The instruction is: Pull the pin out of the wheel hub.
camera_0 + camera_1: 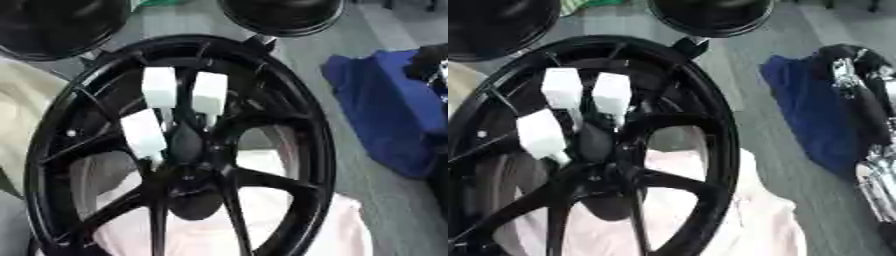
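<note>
A big black wheel [179, 150] lies on a pale pink cloth [306, 225] on the grey floor [306, 55]. Three white pins stick out of the middle of the wheel, close to the hub [188, 172]. One white pin [159, 87] is at the top left, another white pin [210, 93] is just beside it on the right, and a third white pin [143, 133] sits lower and more to the left.

Each pin has a fat white block on top and a thin stem below. The stems go down toward the hub. The blocks lean up and away from the hub, toward the far rim of the wheel. So the long way of each pin runs from the hub outward.

The right hand [859, 85] shows at the right edge of the right eye view, over a blue cloth [385, 110]. It is well apart from the wheel. I cannot tell if its fingers are open or curled. The left hand is not in any view.

No pin is out yet, so the job looks like it is only starting. To do it well, the hand should come over the wheel, pinch one white block on its two flat sides, and pull straight along the stem. Pulling sideways could jam the pin or bump the pin next to it.
</note>
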`<state>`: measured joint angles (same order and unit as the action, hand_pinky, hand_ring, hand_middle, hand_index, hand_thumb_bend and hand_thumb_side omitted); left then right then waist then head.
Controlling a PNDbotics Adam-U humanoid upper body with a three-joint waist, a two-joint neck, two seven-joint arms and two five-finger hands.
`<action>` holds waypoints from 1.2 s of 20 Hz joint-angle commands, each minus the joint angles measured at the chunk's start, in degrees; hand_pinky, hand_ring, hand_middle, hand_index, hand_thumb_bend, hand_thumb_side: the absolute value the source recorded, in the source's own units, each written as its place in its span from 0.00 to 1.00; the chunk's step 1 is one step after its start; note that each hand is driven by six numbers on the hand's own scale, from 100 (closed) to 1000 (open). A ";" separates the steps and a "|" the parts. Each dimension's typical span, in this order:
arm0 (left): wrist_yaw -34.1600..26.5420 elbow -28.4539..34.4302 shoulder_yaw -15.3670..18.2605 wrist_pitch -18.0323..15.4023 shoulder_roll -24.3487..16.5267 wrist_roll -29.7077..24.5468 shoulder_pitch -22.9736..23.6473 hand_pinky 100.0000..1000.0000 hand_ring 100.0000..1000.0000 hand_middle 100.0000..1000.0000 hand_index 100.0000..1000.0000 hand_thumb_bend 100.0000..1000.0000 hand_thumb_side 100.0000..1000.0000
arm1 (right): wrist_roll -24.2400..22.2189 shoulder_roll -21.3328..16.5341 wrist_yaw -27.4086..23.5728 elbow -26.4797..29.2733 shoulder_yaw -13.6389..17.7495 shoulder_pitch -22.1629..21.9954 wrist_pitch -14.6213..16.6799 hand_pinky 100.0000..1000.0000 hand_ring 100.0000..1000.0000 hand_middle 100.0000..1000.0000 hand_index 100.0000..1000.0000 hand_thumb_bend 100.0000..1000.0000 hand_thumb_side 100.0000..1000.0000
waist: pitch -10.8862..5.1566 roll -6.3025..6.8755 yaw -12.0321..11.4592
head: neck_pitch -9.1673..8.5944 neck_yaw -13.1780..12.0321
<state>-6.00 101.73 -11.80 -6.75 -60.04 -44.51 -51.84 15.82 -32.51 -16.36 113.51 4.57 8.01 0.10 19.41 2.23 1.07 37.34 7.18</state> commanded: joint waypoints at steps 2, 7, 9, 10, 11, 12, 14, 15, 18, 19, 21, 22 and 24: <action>0.46 0.01 0.42 -0.05 -1.54 -0.34 -0.52 0.87 0.64 0.63 0.79 0.27 0.52 | 0.24 -1.68 0.03 1.08 0.36 0.36 -0.07 0.73 0.62 0.56 0.63 0.00 0.54 | -1.54 -0.06 -0.07 | -0.73 -0.07; 5.80 -0.92 -1.39 1.09 -1.69 -0.67 -0.70 0.87 0.70 0.67 0.82 0.36 0.52 | 0.28 -1.77 -0.05 1.08 0.32 0.38 -0.06 0.73 0.62 0.56 0.63 0.00 0.54 | -1.65 0.02 0.08 | -0.83 -0.17; 8.78 -1.26 -2.85 1.79 -1.37 -1.57 -1.17 0.88 0.73 0.68 0.83 0.39 0.52 | 0.25 -1.83 -0.06 1.08 0.28 0.39 -0.07 0.73 0.62 0.56 0.63 0.00 0.54 | -1.70 0.06 0.14 | -0.82 -0.23; 10.10 -1.51 -3.65 2.23 -1.05 -2.27 -1.62 0.88 0.74 0.69 0.83 0.40 0.52 | 0.24 -1.86 -0.07 1.08 0.26 0.40 -0.08 0.73 0.62 0.56 0.63 0.00 0.54 | -1.73 0.10 0.15 | -0.81 -0.25; 11.39 -1.79 -4.47 2.69 -0.62 -2.92 -2.24 0.88 0.75 0.70 0.83 0.40 0.52 | 0.21 -1.88 -0.09 1.08 0.23 0.41 -0.11 0.73 0.62 0.56 0.63 0.00 0.54 | -1.77 0.13 0.14 | -0.80 -0.28; 12.45 -2.12 -5.28 3.13 -0.09 -3.44 -2.95 0.88 0.75 0.70 0.83 0.41 0.51 | 0.17 -1.90 -0.10 1.08 0.18 0.43 -0.13 0.73 0.62 0.56 0.63 0.00 0.54 | -1.80 0.17 0.14 | -0.79 -0.30; 14.06 -2.89 -6.82 3.93 1.20 -4.10 -4.52 0.87 0.75 0.70 0.83 0.41 0.51 | 0.10 -1.95 -0.12 1.08 0.10 0.45 -0.20 0.73 0.62 0.56 0.63 0.00 0.54 | -1.87 0.23 0.17 | -0.74 -0.33; 14.46 -3.31 -7.55 4.26 1.88 -4.31 -5.30 0.87 0.74 0.70 0.83 0.41 0.51 | 0.09 -1.97 -0.13 1.08 0.08 0.46 -0.21 0.73 0.62 0.56 0.63 0.00 0.54 | -1.90 0.27 0.19 | -0.72 -0.35; 14.74 -4.51 -9.62 5.37 3.88 -4.56 -7.49 0.87 0.74 0.69 0.83 0.41 0.52 | 0.08 -2.01 -0.17 1.08 0.05 0.45 -0.26 0.73 0.62 0.56 0.63 0.00 0.54 | -1.96 0.35 0.30 | -0.64 -0.38; 14.75 -4.88 -10.26 5.82 4.49 -4.54 -8.13 0.87 0.73 0.69 0.83 0.41 0.51 | 0.06 -2.01 -0.17 1.08 0.02 0.46 -0.29 0.73 0.62 0.56 0.63 0.00 0.55 | -1.97 0.38 0.35 | -0.60 -0.40; 14.88 -5.45 -11.46 6.58 5.60 -4.63 -9.25 0.87 0.73 0.69 0.83 0.43 0.53 | 0.04 -2.01 -0.18 1.08 -0.01 0.47 -0.33 0.73 0.62 0.56 0.63 0.00 0.55 | -1.98 0.45 0.46 | -0.53 -0.48; 14.93 -5.68 -11.95 6.86 6.10 -4.72 -9.73 0.87 0.73 0.69 0.83 0.41 0.51 | 0.03 -2.00 -0.19 1.08 -0.02 0.48 -0.36 0.73 0.62 0.56 0.63 0.00 0.55 | -1.99 0.48 0.50 | -0.50 -0.51; 15.21 -6.15 -12.65 7.51 7.06 -4.67 -10.68 0.87 0.73 0.69 0.83 0.41 0.52 | -0.01 -1.97 -0.20 1.08 -0.09 0.50 -0.43 0.73 0.62 0.56 0.63 0.00 0.54 | -2.00 0.55 0.60 | -0.46 -0.57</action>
<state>8.99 95.64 -24.54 0.23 -52.42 -49.19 -61.26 15.85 -32.63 -16.38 113.51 4.21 8.06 -0.28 19.07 2.91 1.65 37.13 6.69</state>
